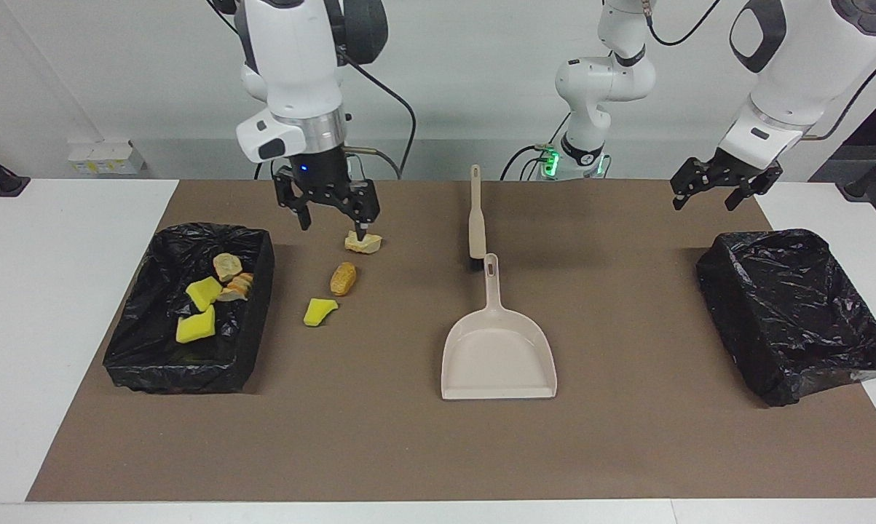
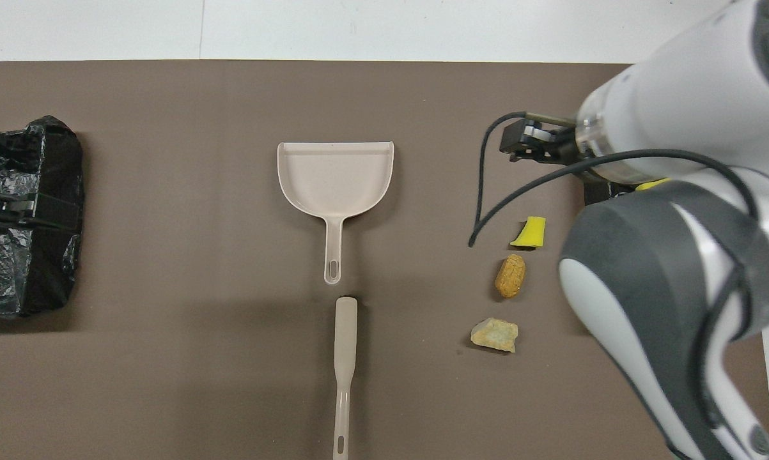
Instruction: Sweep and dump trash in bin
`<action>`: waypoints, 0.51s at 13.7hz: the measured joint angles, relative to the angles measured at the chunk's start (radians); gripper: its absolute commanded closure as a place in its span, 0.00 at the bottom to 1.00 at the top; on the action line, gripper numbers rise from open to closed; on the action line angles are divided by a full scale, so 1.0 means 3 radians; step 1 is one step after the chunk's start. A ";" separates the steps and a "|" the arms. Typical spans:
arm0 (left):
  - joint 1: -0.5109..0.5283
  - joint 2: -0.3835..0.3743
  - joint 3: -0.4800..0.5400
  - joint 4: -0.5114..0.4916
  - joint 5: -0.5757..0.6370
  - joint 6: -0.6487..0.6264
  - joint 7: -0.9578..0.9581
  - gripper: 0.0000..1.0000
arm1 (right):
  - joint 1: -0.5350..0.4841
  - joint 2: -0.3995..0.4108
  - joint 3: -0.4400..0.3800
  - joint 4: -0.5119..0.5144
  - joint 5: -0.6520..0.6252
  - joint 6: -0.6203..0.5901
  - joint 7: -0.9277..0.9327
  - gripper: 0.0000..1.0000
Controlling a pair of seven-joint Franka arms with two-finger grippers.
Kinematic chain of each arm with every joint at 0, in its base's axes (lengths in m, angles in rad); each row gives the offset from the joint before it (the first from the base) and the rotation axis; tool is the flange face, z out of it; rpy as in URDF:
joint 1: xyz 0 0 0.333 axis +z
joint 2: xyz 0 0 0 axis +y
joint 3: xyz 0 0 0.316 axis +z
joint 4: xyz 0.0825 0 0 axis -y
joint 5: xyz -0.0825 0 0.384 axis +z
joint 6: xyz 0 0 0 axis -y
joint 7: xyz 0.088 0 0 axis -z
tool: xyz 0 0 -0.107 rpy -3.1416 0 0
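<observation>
Right gripper (image 1: 333, 218): raised above the table (image 1: 66, 306) at the right arm's end, over the mat beside the yellow chunk; fingers spread wide, holding nothing; one fingertip shows just above the tan lump in the facing view, without touching it.
Left gripper (image 1: 725, 191): the left arm waits, its gripper up over the mat's edge by the left arm's end, above the empty bin's nearer side; fingers spread wide, holding nothing.
Trash on the mat: three lumps in a row beside the filled bin; tan lump (image 1: 362, 242) nearest the robots, orange-brown lump (image 1: 343, 278) next, yellow chunk (image 1: 320, 311) farthest.
Trash in the bin: two yellow chunks (image 1: 196, 311) and two tan or orange pieces (image 1: 232, 276) lying together inside the filled bin.
Filled bin (image 1: 146, 356): black-lined tray at the right arm's end of the table; largely covered by the right arm in the overhead view.
Empty bin (image 1: 794, 313): black-lined tray at the left arm's end.
Dustpan (image 1: 499, 351): beige, flat on the mat mid-table, handle pointing toward the robots.
Brush (image 1: 475, 215): beige, lying nearer the robots than the dustpan, in line with its handle, just apart from it.
Mat (image 1: 408, 451): brown sheet covering the middle of the table.
</observation>
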 measured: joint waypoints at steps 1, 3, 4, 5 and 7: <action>-0.0001 0.0000 -0.0001 -0.0002 0.0000 0.0003 0.0000 0.00 | -0.0083 -0.0087 -0.0001 -0.0005 0.0000 -0.0181 -0.0113 0.00; -0.0031 0.0006 -0.0010 -0.0026 0.0000 0.0027 0.0000 0.00 | -0.0216 -0.0261 -0.0002 -0.0020 0.0000 -0.0482 -0.0280 0.00; -0.0079 0.0021 -0.0015 -0.0044 0.0000 0.0052 -0.0017 0.00 | -0.0264 -0.0337 -0.0002 -0.0029 0.0000 -0.0588 -0.0360 0.00; -0.0156 0.0054 -0.0019 -0.0065 -0.0004 0.0099 -0.0070 0.00 | -0.0308 -0.0410 -0.0002 -0.0036 0.0000 -0.0686 -0.0440 0.00; -0.0412 0.0160 -0.0028 -0.0115 -0.0009 0.0261 -0.0335 0.00 | -0.0399 -0.0516 -0.0003 -0.0045 0.0000 -0.0806 -0.0600 0.00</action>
